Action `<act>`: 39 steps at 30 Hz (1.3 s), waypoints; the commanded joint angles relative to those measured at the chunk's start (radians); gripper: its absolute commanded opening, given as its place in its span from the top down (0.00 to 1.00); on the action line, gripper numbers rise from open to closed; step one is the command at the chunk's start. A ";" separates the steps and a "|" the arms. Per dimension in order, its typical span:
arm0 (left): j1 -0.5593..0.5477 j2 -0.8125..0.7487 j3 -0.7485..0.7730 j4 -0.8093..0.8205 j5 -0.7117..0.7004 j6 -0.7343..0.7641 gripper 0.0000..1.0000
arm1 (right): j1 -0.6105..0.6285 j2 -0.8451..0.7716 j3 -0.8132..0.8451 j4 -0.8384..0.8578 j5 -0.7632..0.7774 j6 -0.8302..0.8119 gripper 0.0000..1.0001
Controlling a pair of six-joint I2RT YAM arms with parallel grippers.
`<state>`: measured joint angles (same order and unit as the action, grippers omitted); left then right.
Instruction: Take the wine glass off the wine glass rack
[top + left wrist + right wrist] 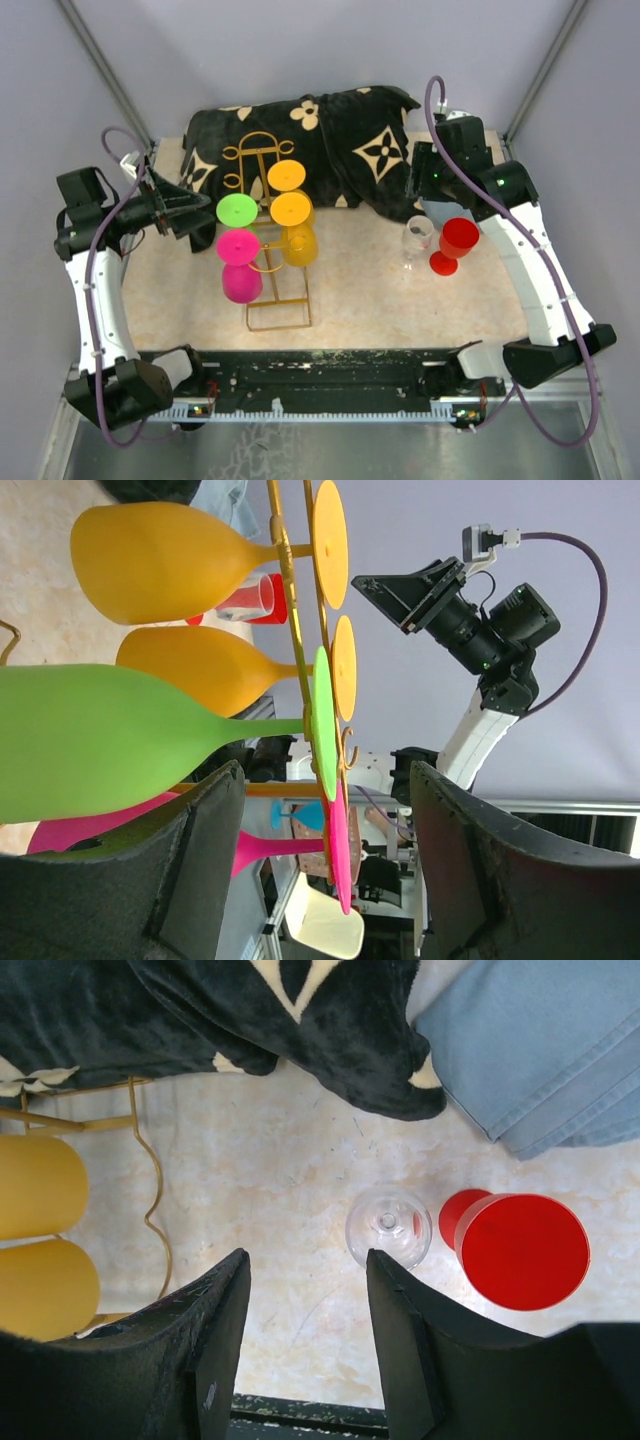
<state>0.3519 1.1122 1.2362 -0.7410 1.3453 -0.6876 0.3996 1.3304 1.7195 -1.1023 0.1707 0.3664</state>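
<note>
The gold wire wine glass rack (272, 262) stands left of the middle of the table. Green (237, 209), magenta (238, 247) and two orange wine glasses (290, 208) hang upside down from its rails. My left gripper (204, 216) is open, just left of the green glass. In the left wrist view the green bowl (100, 740) lies beside my left finger, and the green and magenta feet (338, 840) show between the open fingers (325, 870). My right gripper (425, 195) is open and empty above a clear glass (388, 1226) and a red glass (520, 1250), both standing on the table.
A black floral cloth (330, 140) covers the back of the table, under the rack's far end. Blue fabric (540, 1040) lies at the right wrist view's top right. The orange bowls (40, 1185) and rack wire (150, 1190) are to the left of the right gripper.
</note>
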 commanded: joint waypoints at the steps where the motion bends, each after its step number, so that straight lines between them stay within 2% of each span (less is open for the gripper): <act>1: -0.024 -0.015 -0.019 0.008 0.025 0.009 0.28 | 0.008 -0.026 0.006 0.041 0.000 -0.012 0.50; 7: -0.076 -0.006 -0.006 0.059 -0.013 -0.017 0.29 | 0.008 -0.029 0.006 0.045 0.001 -0.011 0.49; 13: -0.102 0.004 -0.005 0.075 -0.023 -0.021 0.35 | 0.008 -0.030 0.006 0.046 0.003 -0.009 0.42; 16: -0.103 0.005 -0.005 0.076 -0.023 -0.020 0.39 | 0.008 -0.030 0.003 0.043 0.004 -0.010 0.38; 19: -0.103 0.006 -0.005 0.077 -0.024 -0.020 0.50 | 0.008 -0.030 0.000 0.043 0.005 -0.011 0.34; 23: -0.103 0.007 -0.002 0.077 -0.027 -0.021 0.59 | 0.008 -0.029 0.000 0.043 0.001 -0.014 0.33; 33: -0.113 0.012 0.006 0.057 -0.021 0.000 0.60 | 0.008 -0.025 -0.002 0.045 -0.005 -0.015 0.33; 36: -0.120 0.017 0.009 0.056 -0.021 0.004 0.63 | 0.008 -0.027 -0.001 0.045 -0.002 -0.015 0.33; 39: -0.123 0.019 0.012 0.056 -0.023 0.004 0.69 | 0.008 -0.029 -0.005 0.041 -0.001 -0.015 0.32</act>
<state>0.2371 1.1271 1.2243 -0.6884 1.3170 -0.7021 0.3996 1.3296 1.7149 -1.0924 0.1661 0.3660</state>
